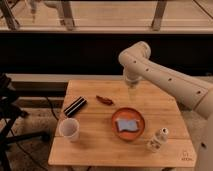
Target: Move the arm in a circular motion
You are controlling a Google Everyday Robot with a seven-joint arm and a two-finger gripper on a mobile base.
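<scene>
The cream-white arm (165,75) reaches in from the right edge, bends at a rounded joint near the top centre and points down. Its slim pale tip, the gripper (132,93), hangs above the far middle of the wooden table (95,145), behind the orange plate (142,117) and right of a small red object (104,100). The gripper holds nothing that I can see.
On the table lie a black rectangular box (75,106) at the left, a white cup (69,129) at the front left, a blue sponge (126,123) on the orange plate, and a small white bottle (157,140) at the front right. A black stand (7,107) is at the left.
</scene>
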